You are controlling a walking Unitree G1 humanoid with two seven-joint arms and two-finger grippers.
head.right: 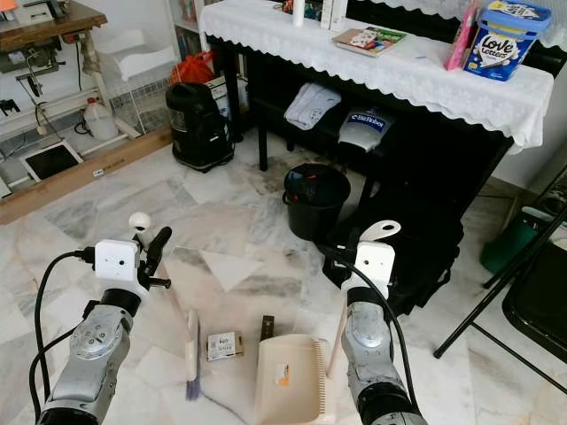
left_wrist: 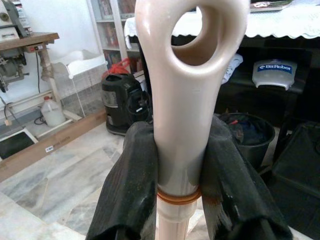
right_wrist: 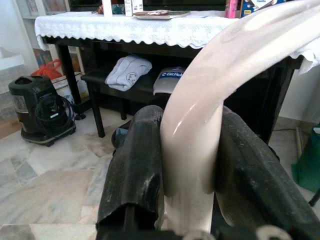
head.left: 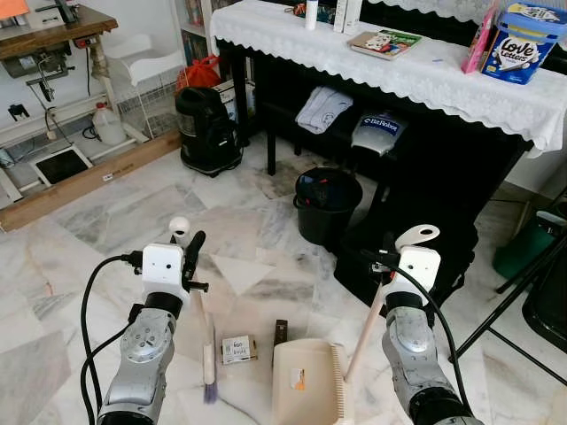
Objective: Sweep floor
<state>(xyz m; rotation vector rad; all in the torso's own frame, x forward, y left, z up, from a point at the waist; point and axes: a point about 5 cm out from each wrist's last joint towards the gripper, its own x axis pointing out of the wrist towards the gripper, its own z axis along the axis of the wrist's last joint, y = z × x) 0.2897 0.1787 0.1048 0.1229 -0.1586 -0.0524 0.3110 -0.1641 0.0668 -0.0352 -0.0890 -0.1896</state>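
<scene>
Broom and dustpan held ready over the litter on the marble floor.

The left gripper [left_wrist: 170, 165] has its fingers clamped on the cream broom handle [head.left: 202, 314], holding it upright so the bristles [head.left: 210, 390] touch the floor just left of the dustpan [head.left: 306, 381]. The right gripper [right_wrist: 187, 165] is closed around the dustpan handle [head.left: 365, 332], which slants so the pan's mouth lies flat. A small box [head.left: 238, 349] and a dark scrap [head.left: 280, 331] lie between bristles and dustpan, probably to be swept in. Both forearms reach forward, wrists raised.
</scene>
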